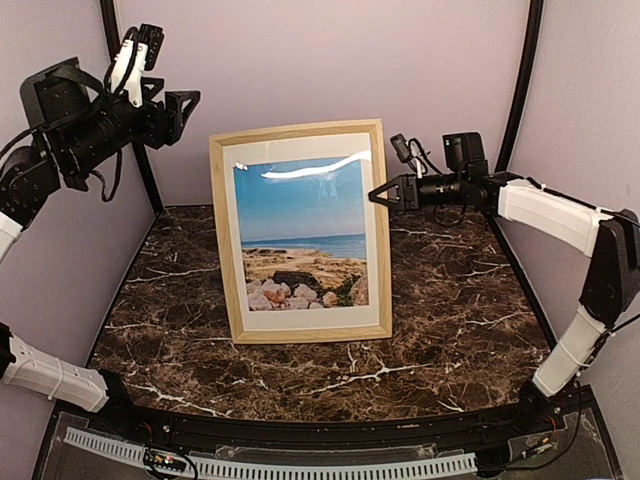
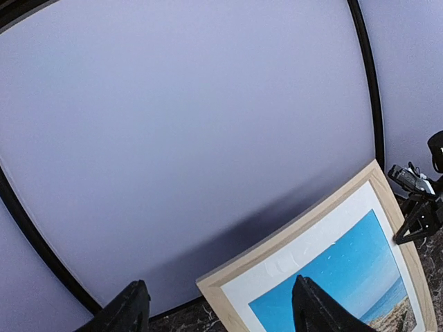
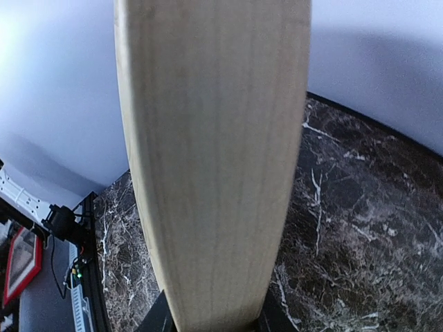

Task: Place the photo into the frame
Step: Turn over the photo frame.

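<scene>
The light wooden frame (image 1: 297,132) is standing upright at the centre of the marble table (image 1: 460,300), facing 6 o'clock, with the lilac back wall (image 1: 320,60) behind it at 12 o'clock; whether its top is touching that wall cannot be told. The beach photo (image 1: 300,235) is sitting inside the frame, bordered by a white mat (image 1: 300,150), with a streak of glare crossing the sky, so the loading itself looks done. The right gripper (image 1: 380,193) is reaching in from 3 o'clock and pinching the frame's right rail near the top, the wood edge filling the right wrist view between its narrow jaws. The left gripper (image 2: 218,308) is hanging high at 10 o'clock, well apart from the frame, its fingers (image 2: 128,308) spread wide on nothing. The step in hand appears to be steadying the loaded frame for display. The next move likely calls for the right gripper opening gently and backing straight out toward 3 o'clock, without nudging the rail, since an upright frame could tip.
</scene>
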Action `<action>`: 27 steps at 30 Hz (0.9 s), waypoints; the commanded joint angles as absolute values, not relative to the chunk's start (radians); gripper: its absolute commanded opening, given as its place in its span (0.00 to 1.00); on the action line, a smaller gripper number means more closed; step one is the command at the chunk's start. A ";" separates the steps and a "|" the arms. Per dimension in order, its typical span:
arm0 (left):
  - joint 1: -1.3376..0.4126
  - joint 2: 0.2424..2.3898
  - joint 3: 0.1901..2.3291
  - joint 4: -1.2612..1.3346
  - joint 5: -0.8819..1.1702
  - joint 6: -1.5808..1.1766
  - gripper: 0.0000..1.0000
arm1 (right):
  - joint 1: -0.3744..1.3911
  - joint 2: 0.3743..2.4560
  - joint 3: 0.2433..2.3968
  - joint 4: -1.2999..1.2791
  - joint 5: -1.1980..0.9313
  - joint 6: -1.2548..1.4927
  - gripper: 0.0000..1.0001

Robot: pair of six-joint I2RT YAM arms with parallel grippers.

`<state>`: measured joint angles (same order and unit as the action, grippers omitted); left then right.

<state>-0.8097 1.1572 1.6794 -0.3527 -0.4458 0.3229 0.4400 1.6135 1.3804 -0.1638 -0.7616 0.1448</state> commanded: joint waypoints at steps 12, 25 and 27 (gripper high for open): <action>-0.805 1.227 1.410 -0.373 -0.322 0.101 0.73 | 0.301 1.874 1.485 -0.069 -0.843 0.525 0.00; -0.805 1.281 1.288 -0.334 -0.223 0.006 0.74 | 0.222 2.096 1.477 0.028 -1.000 0.619 0.00; -0.805 1.283 1.275 -0.328 -0.219 0.004 0.75 | 0.213 2.121 1.469 0.057 -1.011 0.640 0.00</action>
